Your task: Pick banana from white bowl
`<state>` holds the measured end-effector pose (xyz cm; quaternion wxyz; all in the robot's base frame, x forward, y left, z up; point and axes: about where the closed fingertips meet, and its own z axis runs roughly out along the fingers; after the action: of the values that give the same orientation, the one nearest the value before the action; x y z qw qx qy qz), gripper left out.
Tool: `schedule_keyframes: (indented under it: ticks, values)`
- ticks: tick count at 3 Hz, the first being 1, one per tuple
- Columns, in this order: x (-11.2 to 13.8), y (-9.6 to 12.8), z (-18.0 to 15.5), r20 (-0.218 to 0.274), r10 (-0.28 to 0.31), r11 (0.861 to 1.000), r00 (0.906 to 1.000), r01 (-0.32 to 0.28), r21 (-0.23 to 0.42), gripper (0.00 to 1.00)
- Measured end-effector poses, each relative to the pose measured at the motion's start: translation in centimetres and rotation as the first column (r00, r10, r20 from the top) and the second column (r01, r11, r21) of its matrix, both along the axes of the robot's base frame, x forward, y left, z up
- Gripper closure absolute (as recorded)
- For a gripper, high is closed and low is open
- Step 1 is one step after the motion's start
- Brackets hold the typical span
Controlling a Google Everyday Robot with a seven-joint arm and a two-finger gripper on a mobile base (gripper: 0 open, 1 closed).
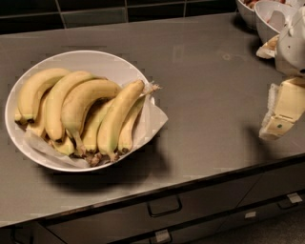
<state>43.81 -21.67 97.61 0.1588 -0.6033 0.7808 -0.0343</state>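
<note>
Bananas [81, 114] fill the white bowl [95, 59] at the left of the counter [209, 95]. The gripper [279, 119] hovers at the right, well apart; it is open.

Grey counter [205, 100] — white bowl [95, 55] left, smaller bowls [268, 21] far right, tool [279, 120] over right edge

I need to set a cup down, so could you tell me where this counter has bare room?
The widest bare patch of counter lies between the white bowl of bananas and the gripper at the right edge. A bare strip also runs behind the bowl along the tiled wall. The back right corner is crowded with smaller bowls.
</note>
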Motion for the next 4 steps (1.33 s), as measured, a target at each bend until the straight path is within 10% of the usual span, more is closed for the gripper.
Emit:
schedule_keyframes:
  ticks: [2,3,4]
  values:
    - [0.4,1.4,0.4,0.009,0.043,0.999,0.9990,-0.043,-0.004,0.00]
    - [0.7,5.2,0.8,0.003,0.156,0.988,0.9878,-0.155,-0.021,0.00]
    - [0.6,10.0,1.7,-0.006,0.300,0.952,0.9538,-0.300,-0.053,0.00]
